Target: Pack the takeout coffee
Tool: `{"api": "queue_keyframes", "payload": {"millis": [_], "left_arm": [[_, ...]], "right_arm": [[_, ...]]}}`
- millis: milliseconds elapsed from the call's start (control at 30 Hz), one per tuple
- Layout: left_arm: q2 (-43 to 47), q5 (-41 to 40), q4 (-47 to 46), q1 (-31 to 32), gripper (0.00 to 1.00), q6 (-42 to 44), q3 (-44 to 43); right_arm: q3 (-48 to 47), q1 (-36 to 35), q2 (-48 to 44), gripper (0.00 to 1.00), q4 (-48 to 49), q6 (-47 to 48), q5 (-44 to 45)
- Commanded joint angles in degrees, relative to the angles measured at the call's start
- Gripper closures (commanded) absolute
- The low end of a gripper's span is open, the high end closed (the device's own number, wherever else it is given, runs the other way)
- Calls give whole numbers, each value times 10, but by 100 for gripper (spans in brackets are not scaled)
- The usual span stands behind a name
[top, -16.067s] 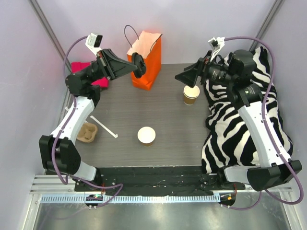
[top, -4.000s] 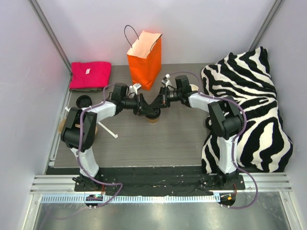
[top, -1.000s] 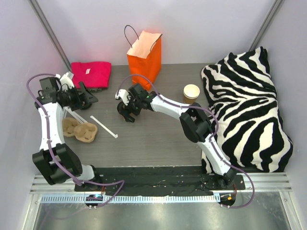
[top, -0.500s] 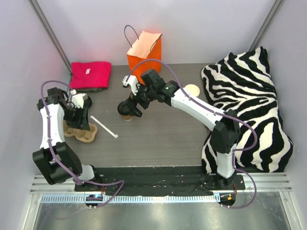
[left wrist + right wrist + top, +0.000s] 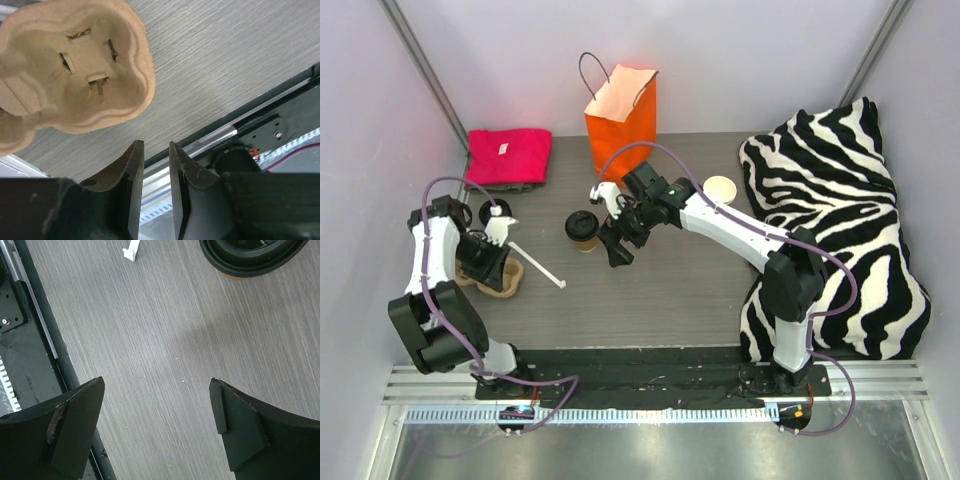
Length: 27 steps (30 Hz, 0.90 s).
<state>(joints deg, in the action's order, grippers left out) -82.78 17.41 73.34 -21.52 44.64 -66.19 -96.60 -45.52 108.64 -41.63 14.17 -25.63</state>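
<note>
grey woodgrain table (image 5: 660,290) w/ pale lilac walls (image 5: 740,60) round it, metal rail (image 5: 650,412) at near edge.
</note>
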Motion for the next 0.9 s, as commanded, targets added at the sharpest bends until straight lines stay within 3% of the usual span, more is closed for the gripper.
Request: {"api": "queue_keyframes", "payload": {"millis": [0,633,867], "left_arm": [[-16,7,16,11,70,97,-11],[-47,-31,-79,93,59,75,40],[-60,-47,-102,99,63,73,50]], "right_arm": [[2,0,-17,6,1,-2,-19],[3,8,-19,6,-8,-7,-21],[-6,11,-15,6,-17,-6,-21]]}}
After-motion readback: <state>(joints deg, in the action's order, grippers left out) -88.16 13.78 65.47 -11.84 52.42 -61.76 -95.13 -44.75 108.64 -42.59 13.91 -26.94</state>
